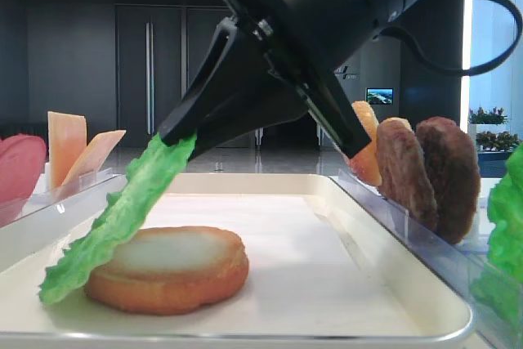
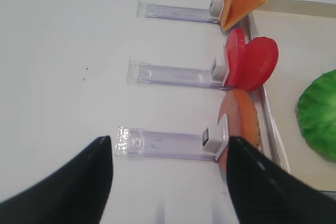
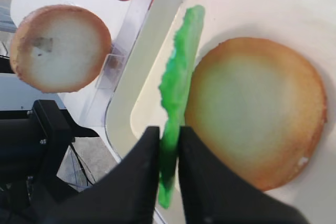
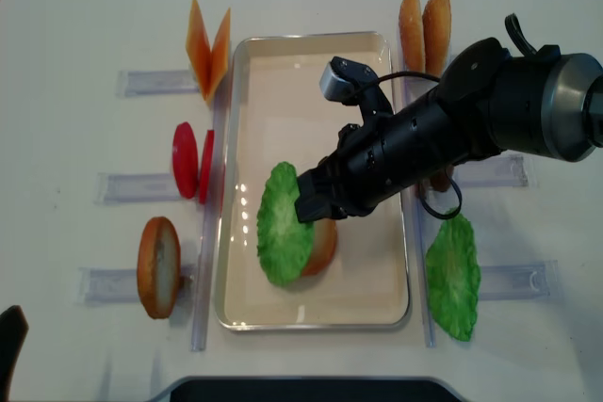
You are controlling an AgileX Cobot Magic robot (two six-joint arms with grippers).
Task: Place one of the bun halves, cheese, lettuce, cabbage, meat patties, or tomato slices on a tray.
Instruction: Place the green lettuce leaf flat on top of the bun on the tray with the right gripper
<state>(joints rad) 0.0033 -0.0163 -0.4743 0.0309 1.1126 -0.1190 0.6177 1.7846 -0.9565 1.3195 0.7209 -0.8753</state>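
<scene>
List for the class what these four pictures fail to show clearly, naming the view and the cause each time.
- Right gripper on the lettuce leaf: right wrist view shows the fingers flanking the leaf; contact is unclear.
- Bun half on the tray: realsense overhead view, mostly covered by leaf and arm.
- Meat patties: realsense overhead view, hidden under the arm.
- Left gripper: finger bases cut off by the bottom edge, left wrist view.

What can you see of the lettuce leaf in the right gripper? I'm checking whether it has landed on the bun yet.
The lettuce leaf is bright green, ruffled and plastic-looking. It hangs tilted, its upper end pinched between the jaws of the right gripper. Its underside leans on the rim of the bun half lying flat in the tray, and its lower tip reaches down towards the tray floor beside the bun.
</scene>
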